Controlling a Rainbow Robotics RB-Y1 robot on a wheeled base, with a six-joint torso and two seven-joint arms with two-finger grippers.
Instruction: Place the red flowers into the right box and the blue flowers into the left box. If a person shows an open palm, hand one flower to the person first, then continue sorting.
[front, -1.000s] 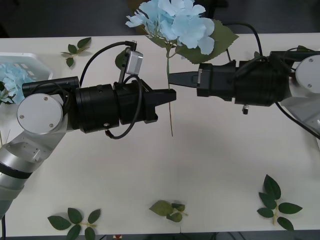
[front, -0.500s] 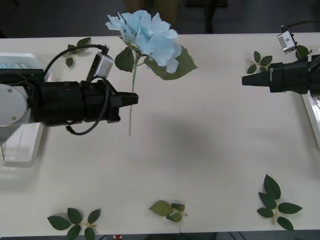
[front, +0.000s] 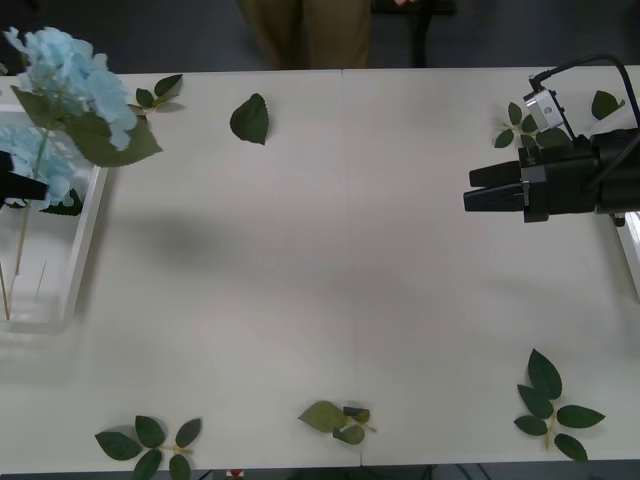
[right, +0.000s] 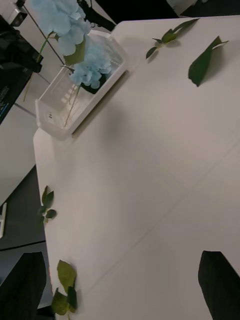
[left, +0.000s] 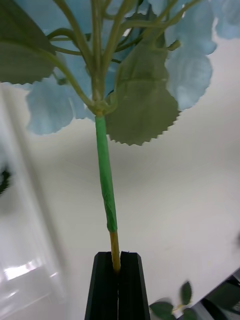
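Observation:
My left gripper (front: 40, 188) is at the table's far left, shut on the thin stem of a blue flower (front: 70, 70). The stem (left: 106, 190) is pinched between its black fingers (left: 102, 285). The pale blue head hangs above the left box (front: 85, 250), a white bin that holds another blue flower (right: 92, 70). My right gripper (front: 467, 192) hovers over the table's right side, open and holding nothing, with its fingers (right: 220, 282) apart. A white sliver of the right box (front: 630, 240) shows at the right edge. The red flowers are out of view.
Loose green leaf sprigs lie around the table: a single leaf (front: 250, 118) at the back, sprigs near the front edge (front: 338, 418) (front: 148, 440) and at the front right (front: 550, 405). A person's tan trouser legs (front: 305, 30) stand behind the far edge.
My left gripper has carried the blue flower leftward from the table's middle to above the left box. My right gripper drew back to the right and its fingers have stayed open.

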